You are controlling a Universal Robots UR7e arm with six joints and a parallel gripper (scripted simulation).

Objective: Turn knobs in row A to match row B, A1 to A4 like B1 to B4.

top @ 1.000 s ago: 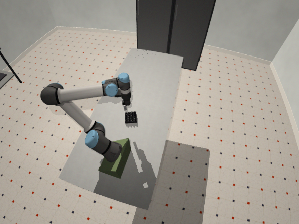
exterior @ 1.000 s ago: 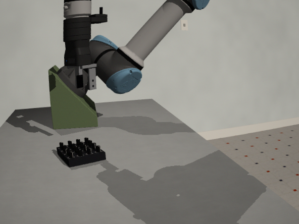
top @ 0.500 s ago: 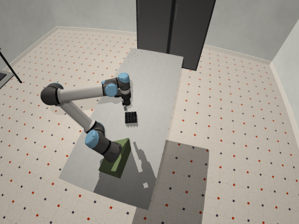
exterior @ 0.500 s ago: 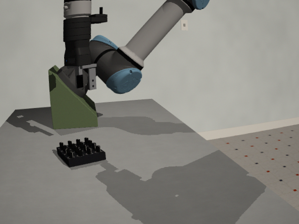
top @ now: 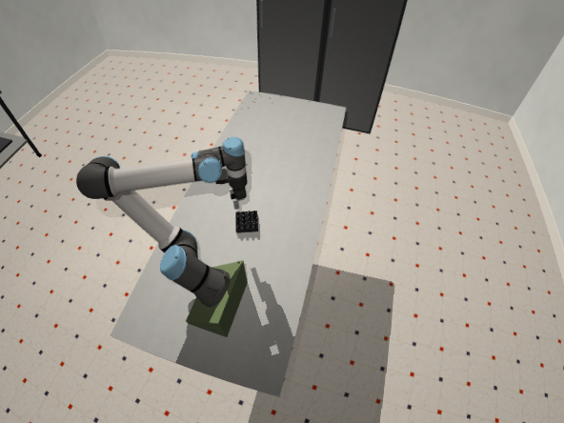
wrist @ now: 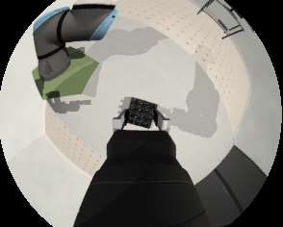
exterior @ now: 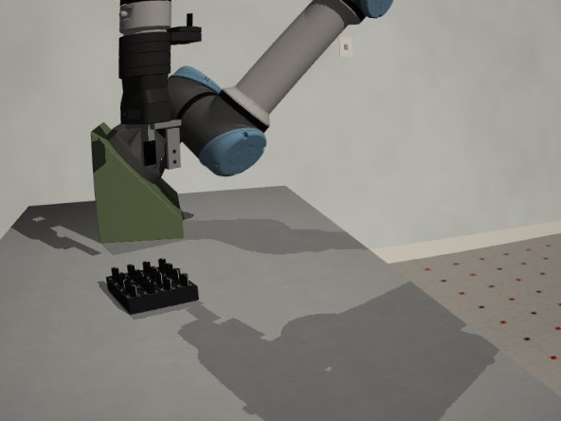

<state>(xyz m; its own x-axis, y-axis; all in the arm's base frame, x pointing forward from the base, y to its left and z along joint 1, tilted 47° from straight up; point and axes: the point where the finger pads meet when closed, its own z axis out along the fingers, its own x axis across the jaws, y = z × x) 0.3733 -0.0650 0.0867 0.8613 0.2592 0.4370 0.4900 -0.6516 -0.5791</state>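
The knob box (top: 247, 221) (exterior: 152, 286) (wrist: 141, 113) is a small black box with several rows of black knobs. It stands on its feet on the grey table (top: 291, 171) (exterior: 294, 280). The knobs' white lines and marks are too small to read in any view. My gripper (top: 236, 204) (exterior: 161, 154) (wrist: 141, 113) is open and empty. It points down and hangs high above the box. In the wrist view the box shows between the two fingertips, far below them.
The arm's green wedge base (top: 219, 300) (exterior: 130, 199) (wrist: 68, 77) stands on the table near the box. A tall dark cabinet (top: 329, 43) stands beyond the table's far end. The table edge runs to the right of the box, with tiled floor (exterior: 497, 280) beyond.
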